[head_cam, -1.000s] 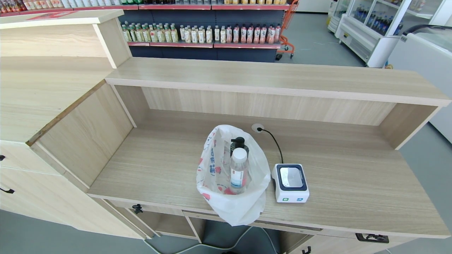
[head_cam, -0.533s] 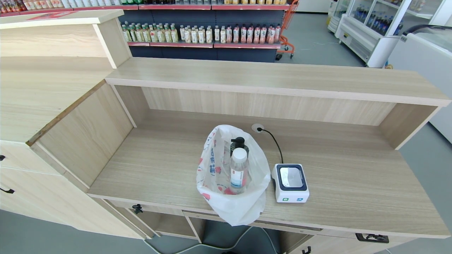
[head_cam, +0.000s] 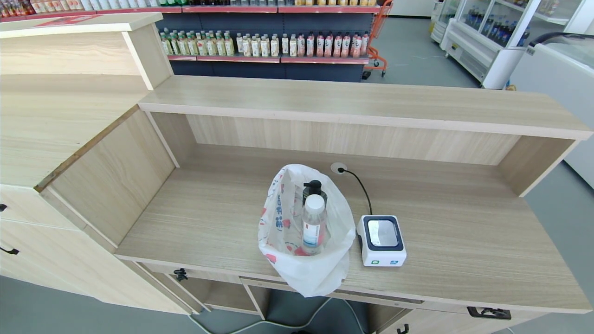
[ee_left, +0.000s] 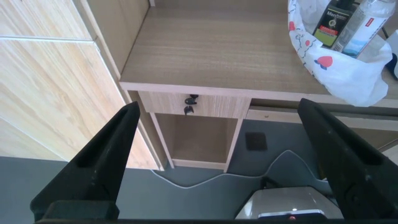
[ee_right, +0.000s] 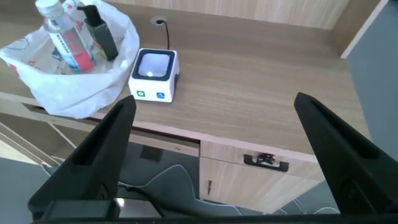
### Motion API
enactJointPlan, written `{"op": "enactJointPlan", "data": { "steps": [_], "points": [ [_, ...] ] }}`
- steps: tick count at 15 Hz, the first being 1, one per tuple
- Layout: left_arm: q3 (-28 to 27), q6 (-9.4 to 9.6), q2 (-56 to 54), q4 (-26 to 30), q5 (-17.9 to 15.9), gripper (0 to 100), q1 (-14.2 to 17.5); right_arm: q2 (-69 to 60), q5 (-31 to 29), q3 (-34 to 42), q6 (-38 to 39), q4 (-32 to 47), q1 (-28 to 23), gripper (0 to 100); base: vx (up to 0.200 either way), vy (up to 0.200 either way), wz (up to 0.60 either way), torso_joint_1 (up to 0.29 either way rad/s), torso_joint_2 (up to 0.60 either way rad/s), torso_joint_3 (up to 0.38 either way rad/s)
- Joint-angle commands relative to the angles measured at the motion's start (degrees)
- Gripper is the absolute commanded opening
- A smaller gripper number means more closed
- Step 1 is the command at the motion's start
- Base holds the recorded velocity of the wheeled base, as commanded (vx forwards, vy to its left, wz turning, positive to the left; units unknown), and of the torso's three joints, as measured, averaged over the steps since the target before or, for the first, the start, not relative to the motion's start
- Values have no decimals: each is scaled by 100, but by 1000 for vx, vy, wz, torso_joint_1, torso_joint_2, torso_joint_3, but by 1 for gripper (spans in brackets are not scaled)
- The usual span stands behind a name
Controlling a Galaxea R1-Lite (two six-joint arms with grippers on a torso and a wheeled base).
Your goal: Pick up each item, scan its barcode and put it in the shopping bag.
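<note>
A white shopping bag (head_cam: 301,232) with red and blue print stands open at the counter's front edge. Inside it stand a clear water bottle (head_cam: 313,224) with a white cap and a dark pump bottle (head_cam: 313,189) behind it. The bag (ee_right: 68,74) with both bottles also shows in the right wrist view, and the bag (ee_left: 336,62) in the left wrist view. Just right of the bag sits the white barcode scanner (head_cam: 381,240), its cable running to a hole in the counter. My left gripper (ee_left: 221,162) is open, low and in front of the counter's left part. My right gripper (ee_right: 217,158) is open, low in front of the right part.
The wooden counter (head_cam: 464,241) has a raised back shelf (head_cam: 362,104) and a tall side cabinet (head_cam: 60,102) on the left. Drawers with black handles (head_cam: 488,312) sit under the counter. Store shelves with bottles (head_cam: 264,44) and fridges (head_cam: 492,37) stand behind.
</note>
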Motion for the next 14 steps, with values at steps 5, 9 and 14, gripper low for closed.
{"op": "enactJointPlan", "data": {
  "steps": [5,9,14],
  "points": [
    [0,1,-2,0,-8,100,0,27,-20,2,185,-15,1,100,0,0,0,0,0,0],
    [0,1,-2,0,0,100,0,27,-11,2,185,-6,1,100,0,0,0,0,0,0],
    [0,1,-2,0,0,100,0,27,-29,2,176,-6,1,100,0,0,0,0,0,0]
  ]
}}
